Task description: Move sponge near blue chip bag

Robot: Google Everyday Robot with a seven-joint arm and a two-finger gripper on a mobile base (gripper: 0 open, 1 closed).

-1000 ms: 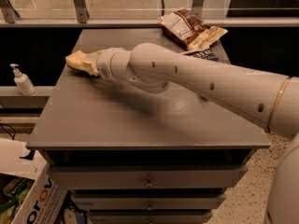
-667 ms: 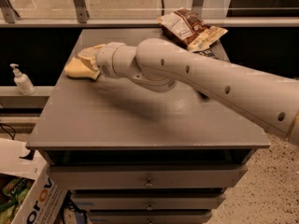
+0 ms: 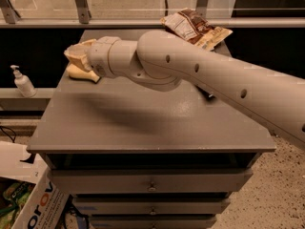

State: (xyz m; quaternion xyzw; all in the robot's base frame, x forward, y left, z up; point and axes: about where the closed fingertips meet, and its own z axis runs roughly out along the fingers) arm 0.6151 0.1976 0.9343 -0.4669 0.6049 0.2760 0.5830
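A: Where is the gripper (image 3: 76, 55) sitting?

B: It is hovering over the rear-left corner of the table (image 3: 143, 123), at the end of the arm (image 3: 200, 75), which is reaching in from the right and crossing the whole top. The gripper is pointing left, toward the table's left edge.

A: Open or closed?

B: Slightly open. The wrist is blocking most of it.

A: And the sponge (image 3: 82, 73)?

B: It is lying low on the table right under the gripper, at that same rear-left corner, with its top covered by the gripper. Whether the two are touching I cannot tell. The visible part is showing as a flat pale yellow strip. Its long axis is running roughly left to right across the table, with the left end pointing at the table's left edge.

A: The blue chip bag?

B: I am not making it out. The arm is covering the rear-right area. A brown-and-white snack bag (image 3: 195, 28) is lying at the rear edge, above the arm, well apart from the sponge. A dark scrap (image 3: 208, 95) is peeking out just under the arm; what it is, I cannot say.

A: Surroundings?

B: A pump bottle (image 3: 22, 82) is standing on a ledge to the left.
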